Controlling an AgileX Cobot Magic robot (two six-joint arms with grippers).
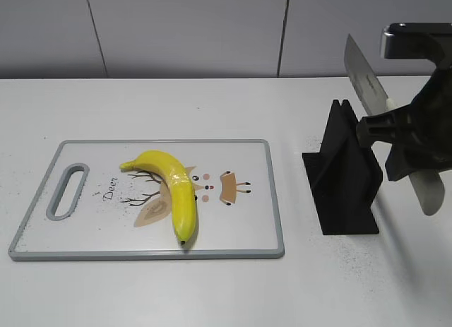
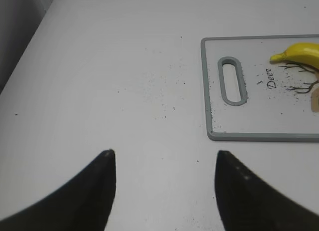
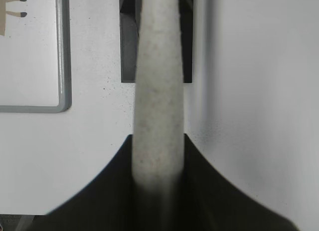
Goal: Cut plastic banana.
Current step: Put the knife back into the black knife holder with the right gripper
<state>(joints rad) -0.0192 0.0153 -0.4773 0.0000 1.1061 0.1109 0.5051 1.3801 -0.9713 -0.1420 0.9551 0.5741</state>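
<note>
The plastic banana (image 1: 174, 190), glossy yellow and curved with a dark tip toward the front, lies on a white cutting board (image 1: 240, 236) with a grey rim. Its stem end also shows in the left wrist view (image 2: 298, 53). My right gripper (image 1: 387, 126) is shut on a knife's pale speckled handle (image 3: 158, 106) and holds it in the air above and right of the black knife stand (image 1: 344, 173); the blade (image 1: 364, 75) points up and to the left. My left gripper (image 2: 163, 158) is open and empty over bare table left of the board (image 2: 208, 91), out of the exterior view.
The black knife stand stands right of the board and shows under the handle in the right wrist view (image 3: 127, 36). The board's corner (image 3: 64, 66) is at the left there. A grey wall runs behind the white table.
</note>
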